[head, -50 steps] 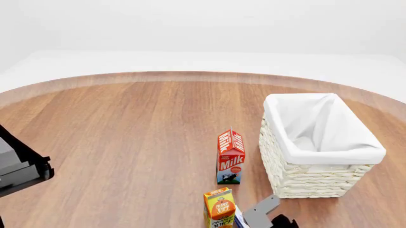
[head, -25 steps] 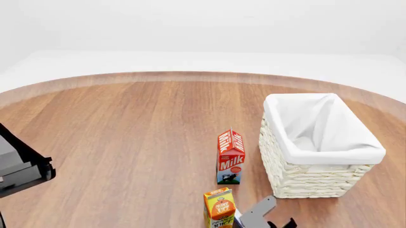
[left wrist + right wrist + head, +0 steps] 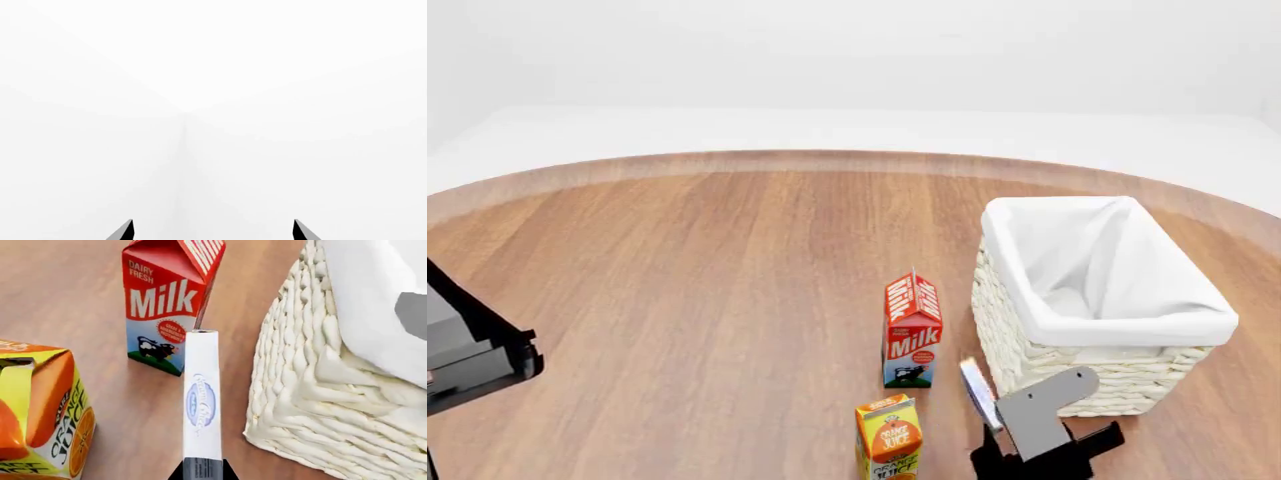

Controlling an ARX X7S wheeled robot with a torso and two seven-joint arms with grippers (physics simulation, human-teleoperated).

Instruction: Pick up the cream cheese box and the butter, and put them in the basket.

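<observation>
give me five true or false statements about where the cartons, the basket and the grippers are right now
1. The right gripper holds the small flat white-and-blue cream cheese box. True.
2. The cream cheese box already lies inside the white woven wicker basket. False: it is outside, beside the basket wall.
3. The red-and-white milk carton stands upright. True.
4. The orange juice carton lies tipped over. False: it stands upright.
5. The left gripper holds the butter. False: it is open and empty.

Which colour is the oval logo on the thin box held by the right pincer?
Blue, on the white narrow face of the small flat cream cheese box. The right wrist view shows it best.
</observation>
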